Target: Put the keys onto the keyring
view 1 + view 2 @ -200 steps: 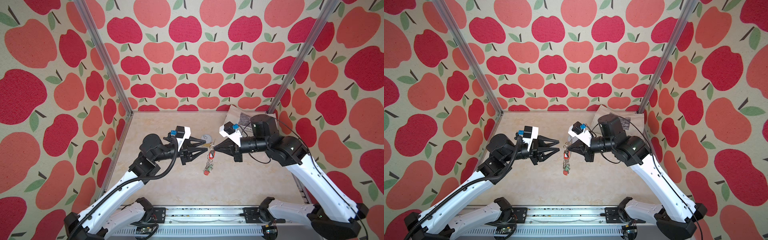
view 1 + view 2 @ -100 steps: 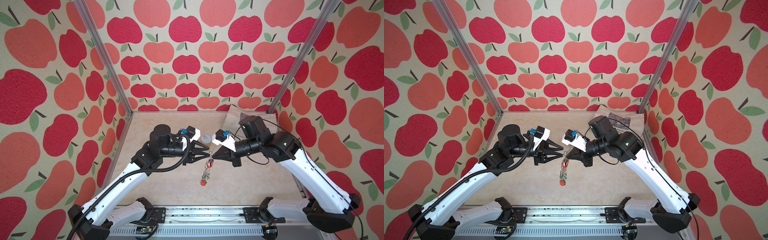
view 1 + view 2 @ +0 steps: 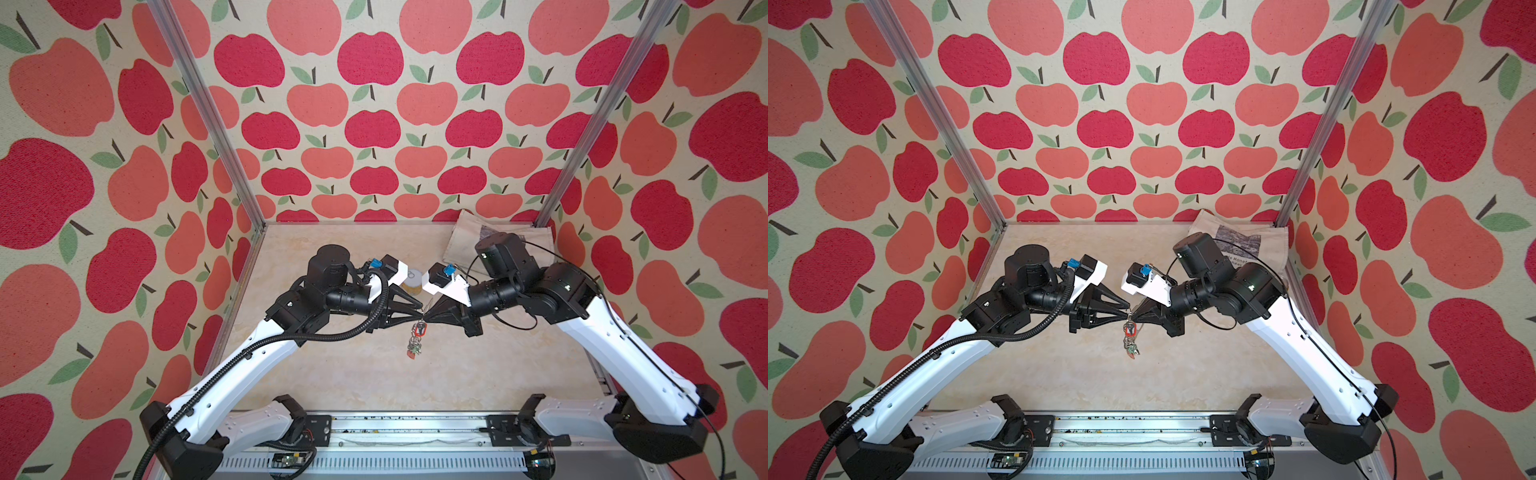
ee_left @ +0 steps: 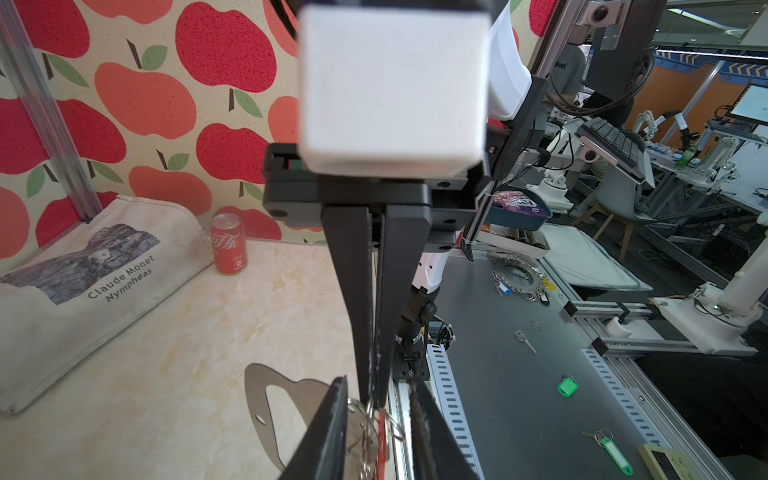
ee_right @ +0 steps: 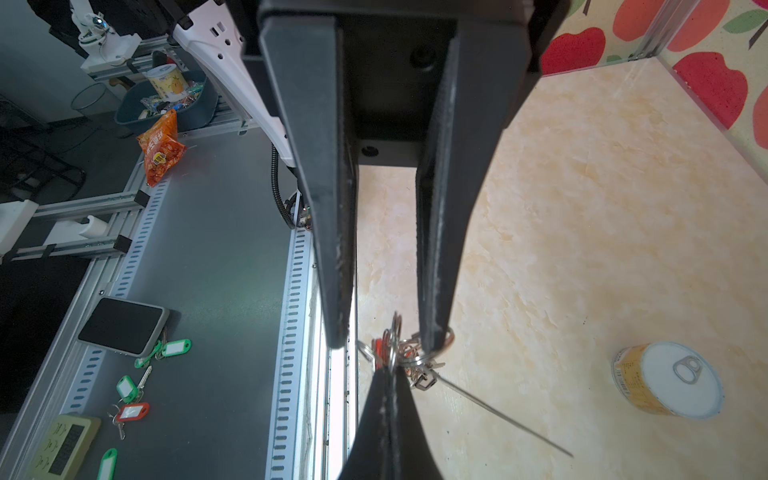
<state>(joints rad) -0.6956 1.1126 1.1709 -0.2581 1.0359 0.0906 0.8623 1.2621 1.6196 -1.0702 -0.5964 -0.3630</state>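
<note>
Here, one keyring (image 4: 253, 390) pinched by clenched right tool (image 4: 374, 401), left tool (image 5: 385, 343) parted, one key bunch (image 3: 414, 344) dangling.

I see the left gripper (image 3: 420, 314) and right gripper (image 3: 425, 320) tip to tip above the middle of the pale marbled surface (image 3: 353, 374). The flat grey-tan keyring plate (image 4: 266, 411) sticks out behind them, and small silver metal keys (image 3: 414, 343) hang just below them. 1 yellow tin can (image 3: 413, 277) stands behind, and the printed cream canvas bag (image 3: 463, 239) lies back right.

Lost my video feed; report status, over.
Right gripper shut on keyring, held aloft. Left gripper open, straddling its rings; keys dangling below. Tin can stands apart, not blocking.
</note>
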